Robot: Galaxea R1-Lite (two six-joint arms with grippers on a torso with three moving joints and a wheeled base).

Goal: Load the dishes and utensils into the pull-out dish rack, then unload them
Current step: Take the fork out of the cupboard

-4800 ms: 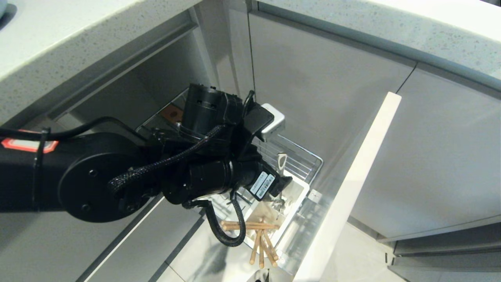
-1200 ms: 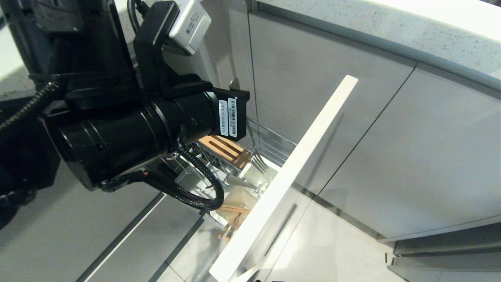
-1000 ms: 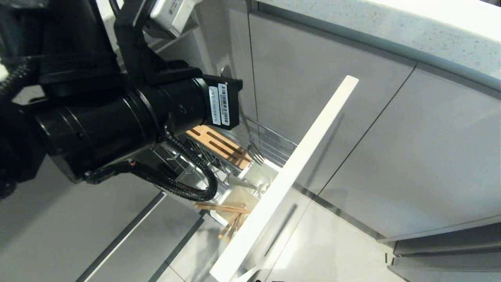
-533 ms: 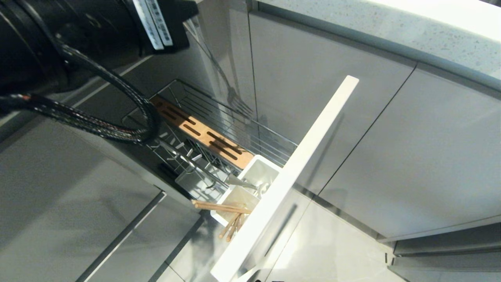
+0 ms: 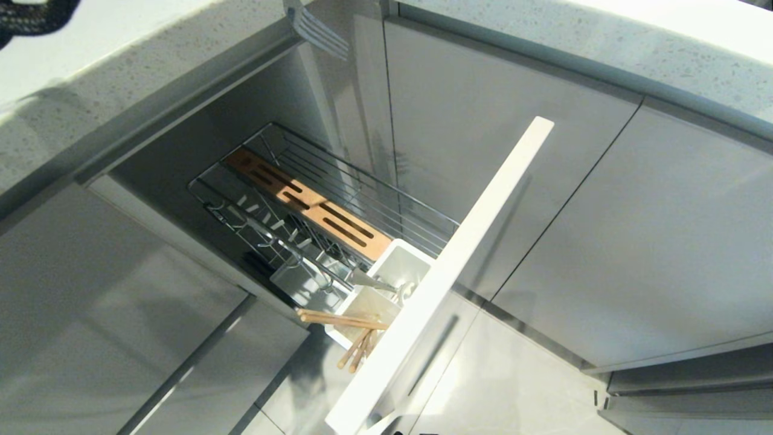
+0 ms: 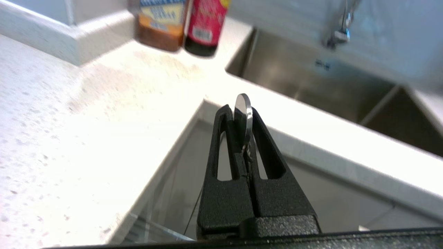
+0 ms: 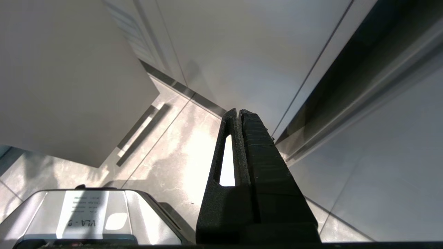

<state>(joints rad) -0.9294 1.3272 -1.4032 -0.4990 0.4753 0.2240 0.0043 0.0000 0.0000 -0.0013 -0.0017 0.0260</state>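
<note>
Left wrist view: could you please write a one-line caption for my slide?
Left end effector shut on a silver fork, held above the white countertop near the sink.

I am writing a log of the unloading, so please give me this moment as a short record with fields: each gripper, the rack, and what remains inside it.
left gripper: shut on the handle of a silver fork, raised to the level of the countertop
right gripper: shut, holding nothing, parked low over the floor
pull-out dish rack: pulled out, no plate or bowl seen in it
wooden chopsticks: in the white caddy, tips sticking out over its edge
other metal utensil: one lies in the caddy, kind unclear
</note>
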